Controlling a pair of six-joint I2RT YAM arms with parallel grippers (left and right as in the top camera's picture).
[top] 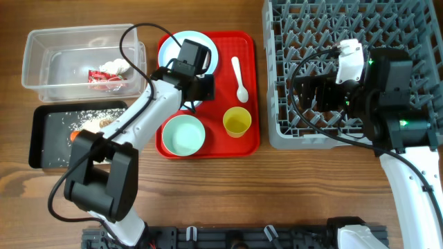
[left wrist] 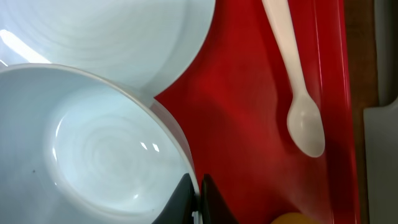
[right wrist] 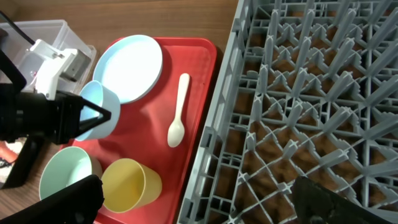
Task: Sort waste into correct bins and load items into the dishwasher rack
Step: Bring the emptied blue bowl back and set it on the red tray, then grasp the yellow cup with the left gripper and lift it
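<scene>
Pale blue-green round bowl (left wrist: 106, 155) with a glossy surface is in the left end effector (left wrist: 196, 196), whose two fingers are pressed on its rim, one inside and one outside. It is over the flat red plastic serving tray (top: 218, 146). In the right wrist view it looks tilted and a little raised.

I judge the bowl light and stiff, but smooth, so it may slip or turn in such a narrow pinch. The rim is the only good place to take it, because the wall is too wide for the fingers. It may chip if it falls.

Seen from overhead, the pale blue round plate (top: 169, 48) is at 11 o'clock of the held bowl and partly under it. The second bowl (top: 184, 134) is at 6 o'clock, the small yellow cup (top: 237, 122) at 4 o'clock and the small white spoon (top: 239, 77) at 3 o'clock.

The large grey plastic lattice rack (top: 415, 28) stands on the wooden bench (top: 277, 200) at 3 o'clock, just beside the tray. Its near wall and upright pegs are edges that the bowl must pass over. The right end effector (top: 317, 93) hangs over the rack with fingers spread and empty, so it takes some of the room there.
</scene>
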